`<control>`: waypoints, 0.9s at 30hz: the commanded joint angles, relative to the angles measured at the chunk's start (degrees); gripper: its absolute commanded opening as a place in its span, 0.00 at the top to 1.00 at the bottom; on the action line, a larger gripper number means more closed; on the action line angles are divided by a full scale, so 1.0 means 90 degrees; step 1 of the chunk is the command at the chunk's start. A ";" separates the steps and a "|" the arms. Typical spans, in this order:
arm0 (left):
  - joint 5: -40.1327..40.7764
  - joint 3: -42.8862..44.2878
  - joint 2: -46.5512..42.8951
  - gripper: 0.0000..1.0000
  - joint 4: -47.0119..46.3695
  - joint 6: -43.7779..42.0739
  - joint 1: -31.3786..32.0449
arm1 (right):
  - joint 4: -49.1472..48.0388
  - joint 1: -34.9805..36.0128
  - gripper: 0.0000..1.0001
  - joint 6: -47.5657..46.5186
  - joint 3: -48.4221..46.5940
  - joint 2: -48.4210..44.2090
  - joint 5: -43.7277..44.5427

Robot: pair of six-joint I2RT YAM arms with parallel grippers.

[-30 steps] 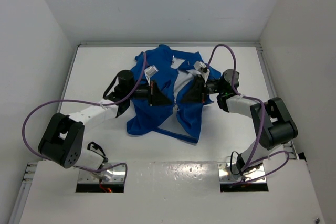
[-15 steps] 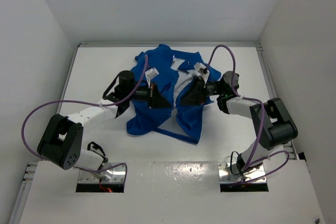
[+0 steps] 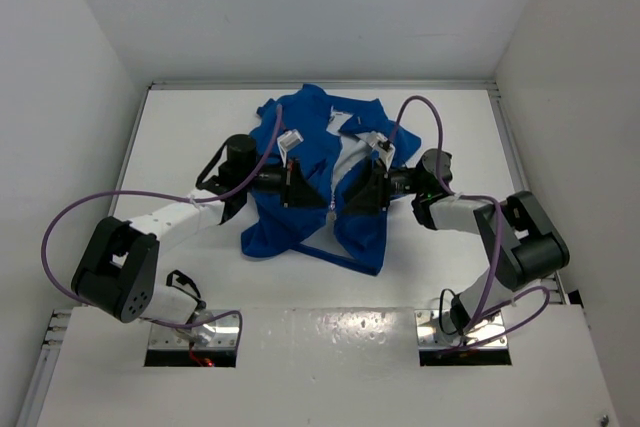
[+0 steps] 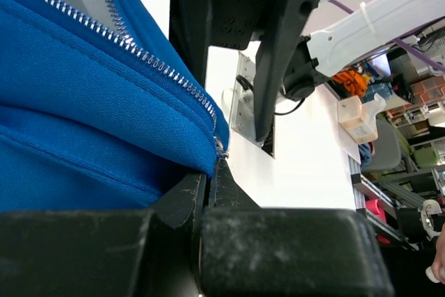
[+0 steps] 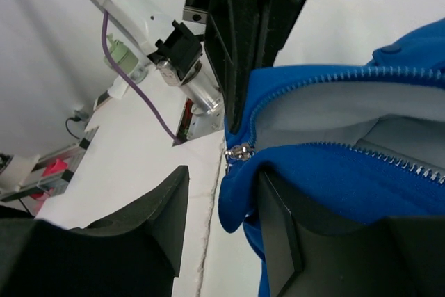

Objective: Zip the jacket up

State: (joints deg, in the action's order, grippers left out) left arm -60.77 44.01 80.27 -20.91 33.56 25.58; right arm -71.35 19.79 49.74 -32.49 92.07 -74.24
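The royal blue jacket point(image 3: 310, 162) lies crumpled in the middle of the white table, its front open and white lining showing. My left gripper point(image 3: 300, 187) is shut on the jacket's front edge at the lower end of one zipper row point(image 4: 139, 50); the pinch shows in the left wrist view point(image 4: 208, 175). My right gripper point(image 3: 362, 190) faces it from the right. Its jaws point(image 5: 219, 203) are open, with the other front edge point(image 5: 348, 172) draped over the right finger point(image 5: 278, 234). The metal zipper slider point(image 5: 238, 151) sits just above the gap.
The white table point(image 3: 190, 127) is boxed in by white walls on three sides. Purple cables point(image 3: 110, 202) loop from both arms. Each wrist view shows the other gripper close ahead: the right one point(image 4: 278, 33) and the left one point(image 5: 243, 19).
My right gripper has moved a little nearer, and its jaws have opened. The jacket's right front has shifted with it. The left arm has hardly moved.
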 commanded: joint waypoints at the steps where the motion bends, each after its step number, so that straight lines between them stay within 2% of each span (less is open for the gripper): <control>1: -0.0191 0.0286 -0.0158 1.00 -0.0607 0.0128 0.0136 | -0.0031 -0.0021 0.56 -0.0086 0.0094 -0.0240 0.0250; 4: -0.0191 0.0286 -0.0159 1.00 -0.0442 0.0032 0.0136 | 0.0164 -0.0216 0.56 -0.0087 0.0221 -0.0299 0.0387; 10: -0.0191 0.0344 -0.0091 1.00 0.1013 -0.0945 0.0136 | 0.0710 -0.0820 0.58 -0.0291 0.0300 -0.0611 0.0641; 12: -0.0191 0.0344 -0.0013 1.00 0.1375 -0.1092 0.0136 | 0.1024 -0.0920 0.59 -0.0399 0.0202 -0.0689 0.0612; 15: 0.0043 0.0286 0.0056 1.00 0.1550 -0.1267 0.0194 | 0.2055 -0.1173 0.59 -0.0905 0.0018 -0.1098 0.0524; 17: 0.0296 0.0286 0.0134 1.00 0.1716 -0.1492 0.0253 | 0.4272 -0.1174 0.59 -0.2188 -0.0120 -0.1479 0.0504; 18: 0.0365 0.0286 0.0202 1.00 0.1901 -0.1551 0.0340 | 0.5049 -0.1096 0.59 -0.3279 -0.0314 -0.1780 0.0572; 20: 0.0453 0.0218 0.0280 1.00 0.2039 -0.1707 0.0399 | 0.8468 -0.0786 0.59 -0.4650 -0.0899 -0.2269 0.1118; 21: 0.0647 0.0218 0.0338 1.00 0.2243 -0.1708 0.0400 | 0.9480 -0.0667 0.59 -0.6281 -0.0998 -0.2339 0.1390; 24: 0.0892 0.0072 0.0407 1.00 0.2556 -0.1980 0.0400 | 1.0173 -0.0393 0.59 -0.6611 -0.0990 -0.2545 0.1978; 27: 0.1185 0.0071 0.0485 1.00 0.3014 -0.2264 0.0400 | 1.0593 -0.0256 0.68 -0.6688 -0.0950 -0.2496 0.2533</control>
State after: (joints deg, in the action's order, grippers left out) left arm -52.77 44.73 84.20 1.52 17.28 28.58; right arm 8.80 16.75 -0.54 -40.53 68.97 -58.67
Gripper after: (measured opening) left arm 0.027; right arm 0.340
